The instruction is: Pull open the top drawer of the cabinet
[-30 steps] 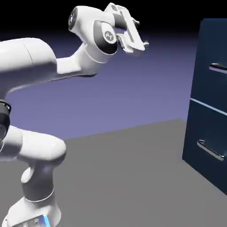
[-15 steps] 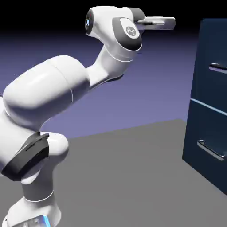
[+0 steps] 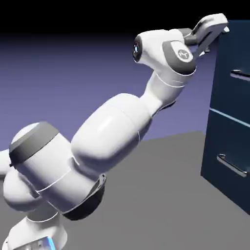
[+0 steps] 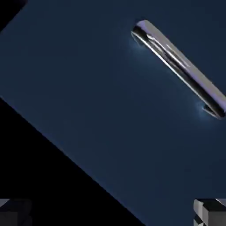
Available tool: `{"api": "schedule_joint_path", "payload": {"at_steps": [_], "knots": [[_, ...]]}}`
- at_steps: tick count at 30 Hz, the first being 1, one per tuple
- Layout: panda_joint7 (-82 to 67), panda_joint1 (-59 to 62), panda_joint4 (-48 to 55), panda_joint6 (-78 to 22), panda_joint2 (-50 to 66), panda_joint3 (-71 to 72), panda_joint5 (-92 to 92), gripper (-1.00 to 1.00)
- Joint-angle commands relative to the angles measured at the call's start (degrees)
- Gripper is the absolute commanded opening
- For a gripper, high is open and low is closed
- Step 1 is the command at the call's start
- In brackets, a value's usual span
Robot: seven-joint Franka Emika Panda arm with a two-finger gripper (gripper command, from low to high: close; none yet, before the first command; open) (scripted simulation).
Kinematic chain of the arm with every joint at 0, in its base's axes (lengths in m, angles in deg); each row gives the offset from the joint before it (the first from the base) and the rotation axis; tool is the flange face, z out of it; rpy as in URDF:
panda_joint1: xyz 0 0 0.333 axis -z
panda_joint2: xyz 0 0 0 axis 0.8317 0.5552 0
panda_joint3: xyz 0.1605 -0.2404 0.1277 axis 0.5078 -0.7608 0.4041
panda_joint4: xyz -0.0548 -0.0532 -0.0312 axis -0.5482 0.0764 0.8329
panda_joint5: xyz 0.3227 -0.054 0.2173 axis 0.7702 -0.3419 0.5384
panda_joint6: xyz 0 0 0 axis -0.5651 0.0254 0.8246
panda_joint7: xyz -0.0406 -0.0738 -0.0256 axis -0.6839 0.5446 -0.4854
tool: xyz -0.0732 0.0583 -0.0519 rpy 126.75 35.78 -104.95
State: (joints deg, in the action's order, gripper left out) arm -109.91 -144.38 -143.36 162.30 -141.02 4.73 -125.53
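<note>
Approach step: gripper [image 3: 215, 25] wide open, empty, upper right of frame near cabinet [image 3: 229, 146]; next, lower and align onto top drawer [image 4: 110, 97] handle [image 4: 178, 66]

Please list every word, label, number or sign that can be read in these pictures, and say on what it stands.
No readable text in either view.
The arm carries small round marks at its joints, too small to read.
The cabinet, the top drawer and its handle carry no writing.
</note>
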Motion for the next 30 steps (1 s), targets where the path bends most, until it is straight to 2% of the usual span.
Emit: {"api": "schedule_joint_path", "payload": {"at_steps": [1, 12, 14, 20, 21, 30], "knots": [[-2.5, -1.2, 0.7, -0.4, -0.6, -0.9, -1.7, 0.0], [-29.9, -14.9, 8.1, -4.2, -7.2, -10.4, -20.9, 0.0], [-30.4, -15.2, 8.2, -4.3, -7.3, -10.6, -21.3, 0.0], [-33.5, -23.8, 19.9, -1.2, -7.1, -12.6, -21.1, 0.0], [-33.5, -23.8, 20.0, -1.2, -7.1, -12.6, -21.1, -1.0], [-33.5, -13.5, 3.3, -7.8, -11.9, -7.8, -21.5, -1.0]]}}
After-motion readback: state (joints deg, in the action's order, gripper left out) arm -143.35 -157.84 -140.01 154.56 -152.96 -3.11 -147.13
